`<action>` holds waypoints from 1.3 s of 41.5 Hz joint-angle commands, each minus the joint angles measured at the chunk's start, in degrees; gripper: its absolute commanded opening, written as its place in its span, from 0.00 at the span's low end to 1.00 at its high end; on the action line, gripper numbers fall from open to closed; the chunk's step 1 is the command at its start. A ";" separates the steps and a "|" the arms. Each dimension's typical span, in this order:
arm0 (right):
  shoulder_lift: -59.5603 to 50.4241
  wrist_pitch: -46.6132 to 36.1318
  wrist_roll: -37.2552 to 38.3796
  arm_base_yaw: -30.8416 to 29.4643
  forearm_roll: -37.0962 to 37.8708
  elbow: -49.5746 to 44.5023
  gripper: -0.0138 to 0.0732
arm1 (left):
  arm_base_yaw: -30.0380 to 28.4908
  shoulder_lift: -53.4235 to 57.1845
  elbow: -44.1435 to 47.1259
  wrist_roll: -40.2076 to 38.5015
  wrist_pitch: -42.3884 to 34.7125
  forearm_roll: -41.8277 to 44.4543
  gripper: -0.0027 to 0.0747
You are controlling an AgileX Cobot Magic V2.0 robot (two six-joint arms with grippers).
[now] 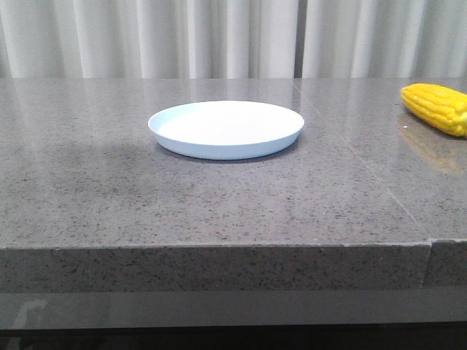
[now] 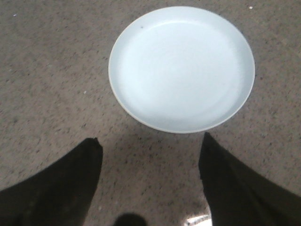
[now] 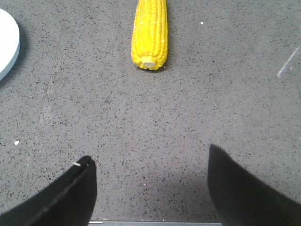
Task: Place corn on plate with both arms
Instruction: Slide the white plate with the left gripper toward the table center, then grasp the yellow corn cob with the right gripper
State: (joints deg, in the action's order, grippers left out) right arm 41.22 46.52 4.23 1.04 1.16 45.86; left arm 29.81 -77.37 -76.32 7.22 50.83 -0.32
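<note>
Corn [image 3: 150, 34] ahead of open R gripper [image 3: 150, 188], apart, plate [image 1: 226, 135] bare

We see a worktop [image 1: 219, 211] of grey speckled stone, polished enough to carry soft reflections. The plate [image 1: 226, 146] looks smooth, pale and faintly glossy. The corn [image 3: 150, 33] shows bumpy, waxy kernel rows. We note matt black jaws and pleated cloth curtains [image 1: 219, 36].

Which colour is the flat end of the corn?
Pale cream-yellow, lighter than the bright yellow kernels of the corn. The right wrist view shows it best.
</note>
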 commanded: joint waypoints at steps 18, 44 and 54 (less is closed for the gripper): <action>22.18 -4.08 -0.39 0.02 -0.05 14.44 0.91 | 2.57 20.99 14.12 -8.13 -2.56 4.69 0.60; 56.79 -4.44 -0.34 -1.70 -1.16 39.42 0.91 | 2.57 19.80 14.12 -8.13 -3.29 4.69 0.60; 62.30 -4.34 -0.34 -1.70 -1.71 42.04 0.86 | 2.57 19.80 14.12 -8.13 -3.29 4.69 0.60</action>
State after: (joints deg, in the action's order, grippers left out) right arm 105.46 44.29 4.14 -0.19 -0.44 85.54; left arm 32.04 -58.06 -60.74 -0.30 51.34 4.09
